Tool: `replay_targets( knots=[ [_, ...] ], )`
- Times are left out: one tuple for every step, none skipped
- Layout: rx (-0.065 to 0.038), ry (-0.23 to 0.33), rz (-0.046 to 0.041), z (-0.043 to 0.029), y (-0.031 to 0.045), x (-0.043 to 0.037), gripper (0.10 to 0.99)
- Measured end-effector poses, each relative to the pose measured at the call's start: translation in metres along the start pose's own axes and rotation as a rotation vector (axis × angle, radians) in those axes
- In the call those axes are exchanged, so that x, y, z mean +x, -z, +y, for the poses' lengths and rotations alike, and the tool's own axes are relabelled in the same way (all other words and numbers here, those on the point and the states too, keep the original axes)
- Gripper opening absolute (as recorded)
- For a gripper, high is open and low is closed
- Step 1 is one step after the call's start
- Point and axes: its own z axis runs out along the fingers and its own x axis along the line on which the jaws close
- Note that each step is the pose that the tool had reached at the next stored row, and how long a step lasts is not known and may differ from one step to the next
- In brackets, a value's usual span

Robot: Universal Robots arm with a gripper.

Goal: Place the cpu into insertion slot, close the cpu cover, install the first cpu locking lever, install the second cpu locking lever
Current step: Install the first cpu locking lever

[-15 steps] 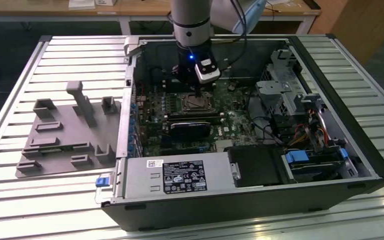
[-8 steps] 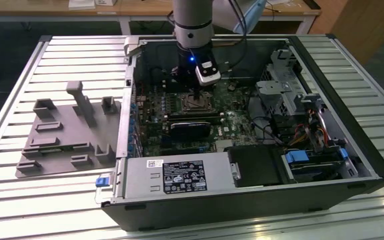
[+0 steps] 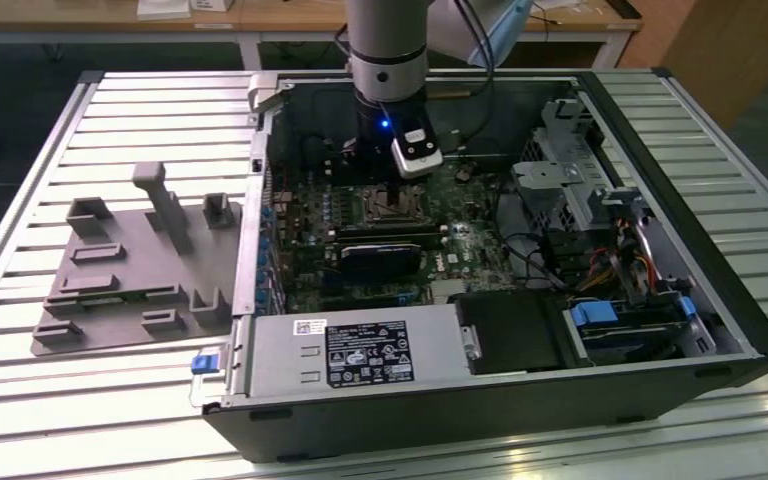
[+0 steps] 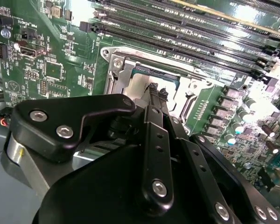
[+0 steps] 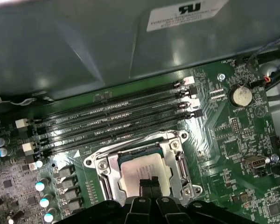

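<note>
- Currently the pincer [image 5: 149, 183] hangs low over the cpu [image 5: 142, 169], black fingertips pressed together, touching or just above its silver top; can't tell which.
- cpu sits in the insertion slot [image 5: 141, 171] on the green motherboard [image 5: 233, 140], beside four long memory slots [image 5: 107, 123].
- cpu cover [image 4: 123, 77], seen in the second wrist view, is closed as a silver frame round the chip.
- Exterior view: arm [image 3: 387, 50] reaches into the open computer case [image 3: 491, 270] on the slatted tabletop [image 3: 104, 390]; grey fixture tray [image 3: 137, 265] lies to the exterior view's left.
- White stickers carry print, too small to make out.
</note>
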Motion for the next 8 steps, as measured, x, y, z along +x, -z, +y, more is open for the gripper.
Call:
replay_targets(
  knots=[
    [0.0, 0.0, 0.0, 0.0, 0.0, 0.0, 0.106],
    [0.0, 0.0, 0.0, 0.0, 0.0, 0.0, 0.106],
    [0.0, 0.0, 0.0, -0.0001, 0.0001, 0.0, 0.106],
    [0.0, 0.0, 0.0, -0.0001, 0.0001, 0.0, 0.106],
    [0.001, 0.0, -0.0001, -0.0001, 0.0001, 0.0, 0.106],
    [0.002, 0.001, -0.0006, -0.0001, 0.0006, -0.0001, 0.106],
    [0.006, 0.001, -0.0015, 0.0, 0.0015, -0.0002, 0.106],
    [0.009, 0.002, -0.0024, -0.0001, 0.0025, -0.0003, 0.106]
  ],
)
